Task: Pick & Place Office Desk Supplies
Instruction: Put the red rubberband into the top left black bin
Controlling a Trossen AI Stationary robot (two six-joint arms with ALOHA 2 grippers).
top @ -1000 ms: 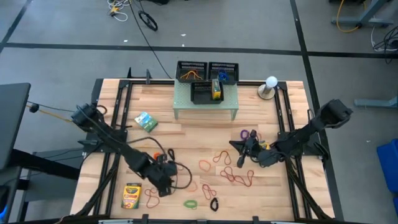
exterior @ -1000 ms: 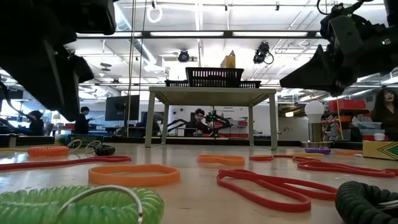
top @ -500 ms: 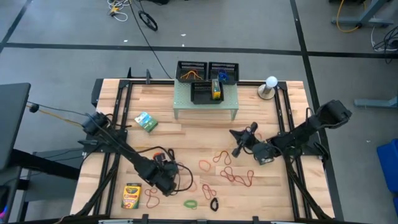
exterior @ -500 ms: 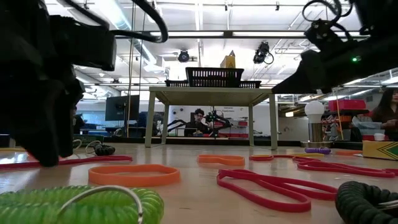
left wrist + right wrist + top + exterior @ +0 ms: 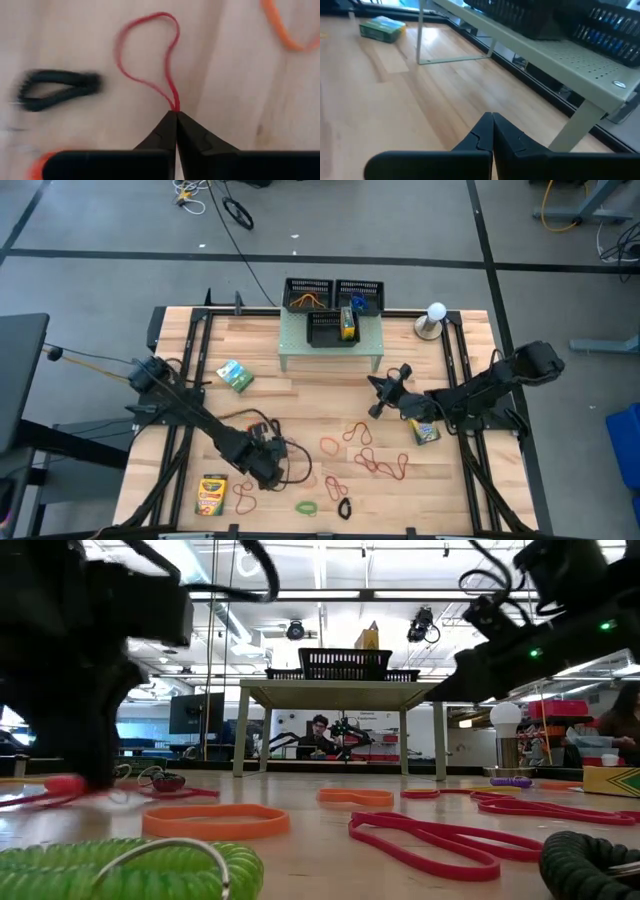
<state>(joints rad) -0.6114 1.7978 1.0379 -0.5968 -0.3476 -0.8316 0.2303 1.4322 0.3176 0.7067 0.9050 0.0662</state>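
Note:
My left gripper is down at the near left of the table, shut on a thin red rubber band. A black band and an orange one lie flat beside it. My right gripper hovers right of centre, shut with nothing between its fingers, pointing at the pale green riser. Crayon boxes lie at the near left, under the right arm and up by the trays, and a green box at the left. My left gripper pinches the red band's near end, where the loop's two strands run together, between its two fingertips. The fingers come from above, slanting steeply down. The rest of the loop lies spread on the table beyond the fingertips.
More red, orange, green and black bands lie across the near middle. Black mesh trays stand on and behind the riser at the far middle. A white ball lamp stands at the far right.
My right gripper has swung toward the far edge and the riser, rolling as it went, and has uncovered the crayon box beneath its arm. My left gripper has tipped more steeply down over the red band, staying in the same spot.

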